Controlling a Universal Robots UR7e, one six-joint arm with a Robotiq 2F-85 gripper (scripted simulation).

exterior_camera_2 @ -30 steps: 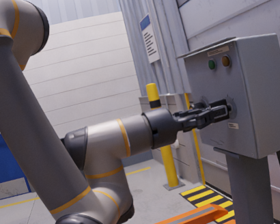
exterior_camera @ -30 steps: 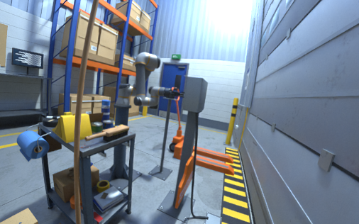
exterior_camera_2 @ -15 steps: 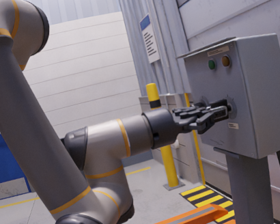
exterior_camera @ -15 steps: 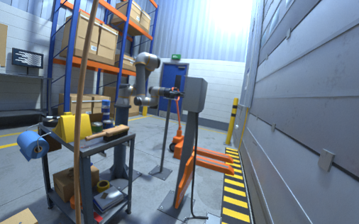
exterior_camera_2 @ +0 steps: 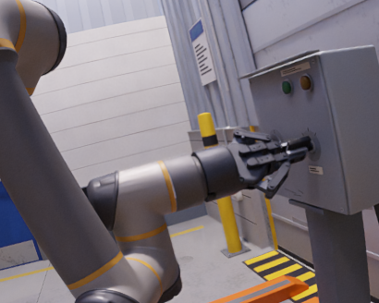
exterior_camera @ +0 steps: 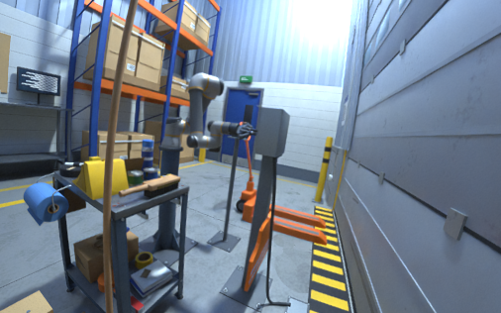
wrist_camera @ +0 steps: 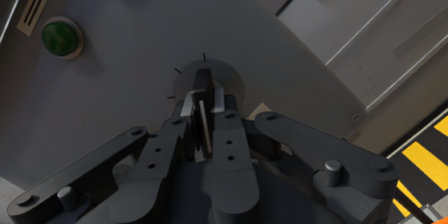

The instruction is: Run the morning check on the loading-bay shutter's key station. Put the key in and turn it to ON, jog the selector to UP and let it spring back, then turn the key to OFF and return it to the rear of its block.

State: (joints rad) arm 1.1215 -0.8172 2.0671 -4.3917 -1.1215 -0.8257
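Observation:
My gripper (wrist_camera: 202,104) reaches level against the front of the grey key station box (exterior_camera_2: 327,124), and its two fingers are closed on the flat dark lever of a rotary switch (wrist_camera: 202,88) that sits on a round grey dial with short tick marks. Whether this lever is the key or the selector knob I cannot tell. A green lamp (wrist_camera: 60,38) and an amber lamp (exterior_camera_2: 305,82) sit near the box's top edge. In the side camera the gripper (exterior_camera: 247,130) meets the box (exterior_camera: 272,131) on its post. The key's block is hidden.
Behind the station the ribbed grey shutter wall (exterior_camera: 437,148) runs along the right, with yellow-black floor striping (exterior_camera: 326,257) at its foot. A yellow bollard (exterior_camera_2: 218,184) stands behind the arm. An orange pallet truck (exterior_camera: 279,218) lies by the post, and a tool cart (exterior_camera: 121,198) stands left.

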